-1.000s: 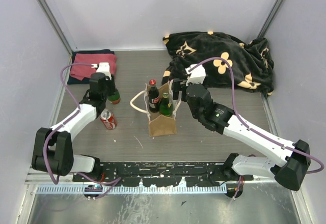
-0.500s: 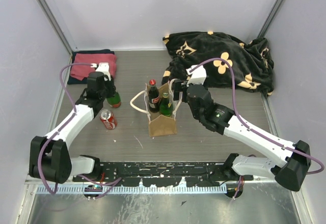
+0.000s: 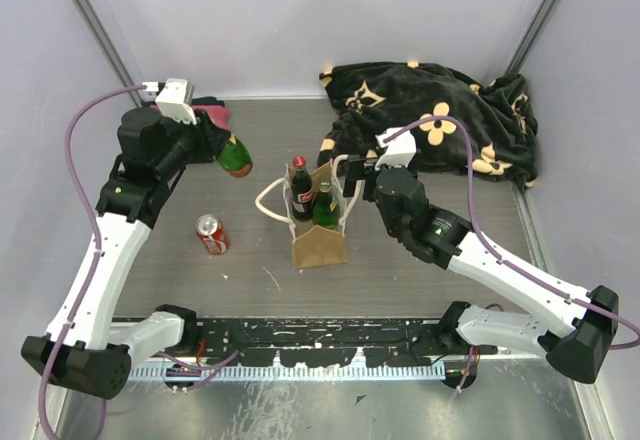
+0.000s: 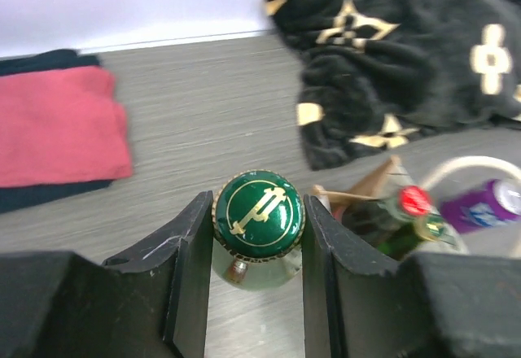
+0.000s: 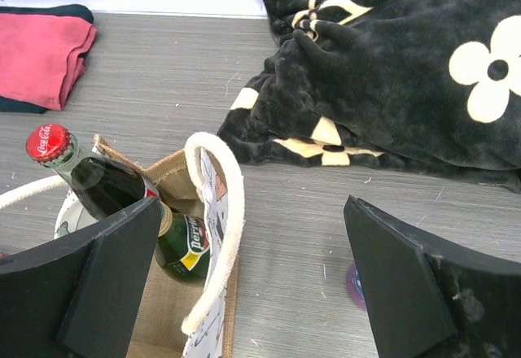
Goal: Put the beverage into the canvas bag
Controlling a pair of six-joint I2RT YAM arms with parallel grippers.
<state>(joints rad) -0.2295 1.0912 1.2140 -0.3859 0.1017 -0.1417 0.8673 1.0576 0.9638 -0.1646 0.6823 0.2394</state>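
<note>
While two bottles (image 3: 325, 205) already stand in the canvas bag (image 3: 320, 245), a third, the green bottle (image 3: 237, 157), hangs clear of the tabletop (image 3: 250, 280) at about 10 o'clock from the bag. The job looks partway done: carrying this one over the opening and lowering it in are left, and a red can (image 3: 211, 233) sits at the bag's 9 o'clock. The left end effector (image 4: 259, 240) is pinching the green bottle at its capped top. Its long axis is tilted, cap toward 10 o'clock and base toward 4 o'clock, roughly at the bag. The right end effector (image 5: 252, 252) sits spread at the bag's 2 o'clock, gripping nothing.
</note>
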